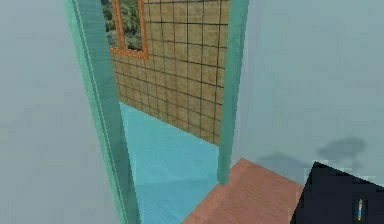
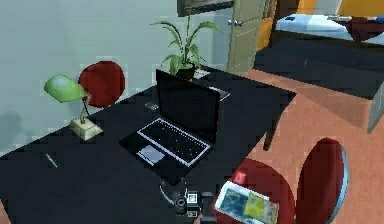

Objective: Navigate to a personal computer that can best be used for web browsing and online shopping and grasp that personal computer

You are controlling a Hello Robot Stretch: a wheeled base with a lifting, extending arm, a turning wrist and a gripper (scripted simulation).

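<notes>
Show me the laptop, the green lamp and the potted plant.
laptop [image 2: 187, 105]: arm side view, on its screen.
green lamp [image 2: 64, 88]: arm side view, on its shade.
potted plant [image 2: 184, 44]: arm side view, on its leaves.

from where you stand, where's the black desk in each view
forward view: the black desk is a dark corner at the bottom right.
arm side view: it spans the left and middle, with the laptop on it.
shared landmark: the red-brown floor beside it.
</notes>
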